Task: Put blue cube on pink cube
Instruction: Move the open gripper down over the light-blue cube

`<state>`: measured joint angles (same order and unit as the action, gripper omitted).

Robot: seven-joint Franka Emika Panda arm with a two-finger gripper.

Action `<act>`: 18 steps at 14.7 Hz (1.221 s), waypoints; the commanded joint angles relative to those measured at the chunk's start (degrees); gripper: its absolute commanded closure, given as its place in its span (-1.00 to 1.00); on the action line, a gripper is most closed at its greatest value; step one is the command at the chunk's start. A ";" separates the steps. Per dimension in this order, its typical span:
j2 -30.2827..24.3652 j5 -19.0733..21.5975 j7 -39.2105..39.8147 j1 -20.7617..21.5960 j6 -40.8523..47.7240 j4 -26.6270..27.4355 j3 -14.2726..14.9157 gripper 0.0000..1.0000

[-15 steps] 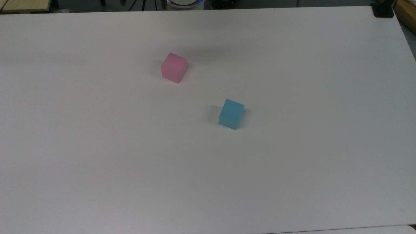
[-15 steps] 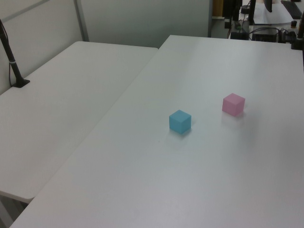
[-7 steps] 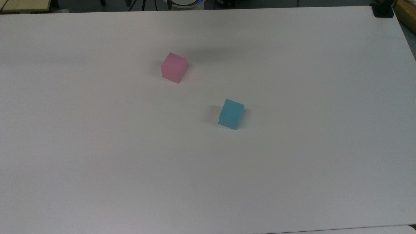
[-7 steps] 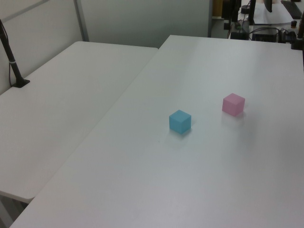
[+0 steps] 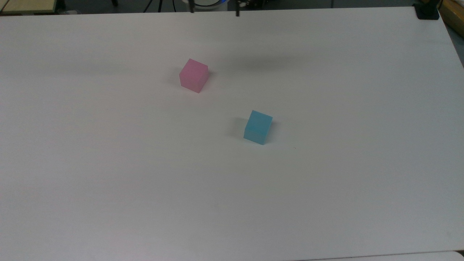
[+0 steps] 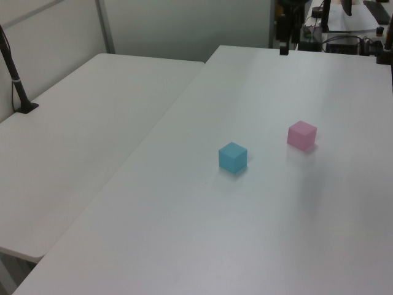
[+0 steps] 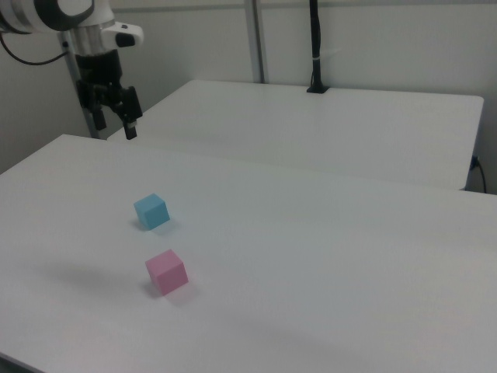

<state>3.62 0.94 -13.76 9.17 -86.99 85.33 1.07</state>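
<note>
Blue cube [image 5: 257, 127] sat untouched on the white table [image 5: 108, 163], well apart from the pink cube [image 5: 194, 75]; nothing stacked, so the whole task was left. Gripper [image 7: 115, 125] hung high near the table's far-left edge in the right view, fingers spread, empty, far from both cubes. Black post [image 7: 314, 47] on the adjoining table [image 7: 349, 132], off the route. Path looked clear.

Top view: gripper [image 5: 214, 11] cut off by the 12 o'clock edge, just two fingertips [image 5: 237, 12] poking in. Left view: gripper [image 6: 284, 43] cropped at 12 o'clock. Right view: arm [image 7: 54, 14] cut by the 10 o'clock corner.
</note>
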 commanded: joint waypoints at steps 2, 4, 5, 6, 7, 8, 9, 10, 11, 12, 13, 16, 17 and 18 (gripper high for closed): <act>5.51 -0.41 -12.58 5.15 -3.88 -5.69 0.69 -1.00; 8.76 -2.60 -15.49 6.38 -5.28 -7.54 0.60 -1.00; 10.17 -3.48 -16.55 6.73 -6.08 -7.89 0.60 -1.00; 11.49 -3.92 -17.26 7.00 -7.04 -8.07 0.60 -1.00; 12.72 -3.93 -17.79 7.18 -7.92 -7.99 0.51 -1.00; 13.95 -3.93 -18.31 7.18 -8.45 -7.81 0.51 -1.00; 15.35 -3.93 -18.84 7.18 -9.67 -7.64 0.51 -1.00; 16.50 -3.93 -19.19 7.18 -11.25 -7.20 0.51 -1.00; 17.38 -4.01 -19.72 7.18 -12.75 -6.24 0.51 -1.00; 17.74 -4.01 -20.42 7.18 -14.07 -5.10 0.51 -1.00; 17.83 -3.93 -21.30 7.18 -15.73 -3.95 0.51 -1.00; 19.41 -4.01 -24.82 7.18 -21.19 -0.96 0.51 -1.00; 20.46 -3.93 -25.00 7.18 -21.98 -0.78 0.51 -1.00; 20.99 -3.93 -25.43 7.18 -22.51 -0.78 0.51 -1.00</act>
<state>23.97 -2.18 -36.64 15.59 -106.52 82.47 1.04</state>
